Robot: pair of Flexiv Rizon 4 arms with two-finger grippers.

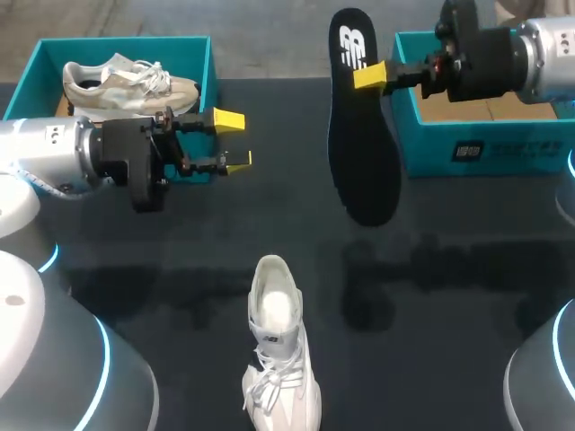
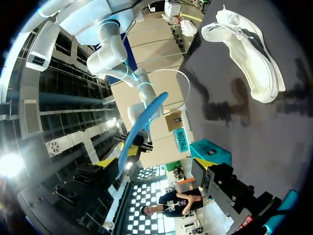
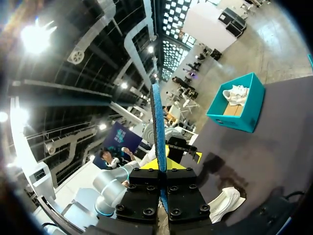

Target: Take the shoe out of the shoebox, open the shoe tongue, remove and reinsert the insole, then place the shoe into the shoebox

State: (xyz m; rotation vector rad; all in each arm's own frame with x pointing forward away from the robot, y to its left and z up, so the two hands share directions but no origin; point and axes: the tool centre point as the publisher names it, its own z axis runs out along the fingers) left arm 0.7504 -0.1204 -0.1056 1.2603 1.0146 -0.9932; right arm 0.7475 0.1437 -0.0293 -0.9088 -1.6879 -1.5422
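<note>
- R hand (image 1: 364, 77) is clamped on the insole (image 1: 364, 153) near its narrow end. The wide end dangles free over the bench (image 1: 180, 242), just beside the empty shoebox (image 1: 512, 148).
- L hand (image 1: 232, 141) is spread wide w/ nothing in it, hovering in front of the other shoebox (image 1: 207, 67), which has a beige shoe (image 1: 126, 83) inside.
- Shoe (image 1: 280, 359) stands alone at the bench's near edge, opening toward the far side, well apart from both hands.
- Risk 1: the grip is at one end only. With a long floppy insole, a quick swing could make it sway, twist in the pinch or slip out.
- Risk 2: nobody's bracing the shoe. Push the insole in and it'll prob. skid or tip over. L hand would need to come steady it first.
- Risk 3: the wide end could catch on the collar or tongue and fold, so the insole bunches up instead of lying flat. Can't tell how far the tongue is pulled open.
- Writing: white logo on the insole near the grip, and a small printed label on the empty shoebox's front. Not reading either out.
</note>
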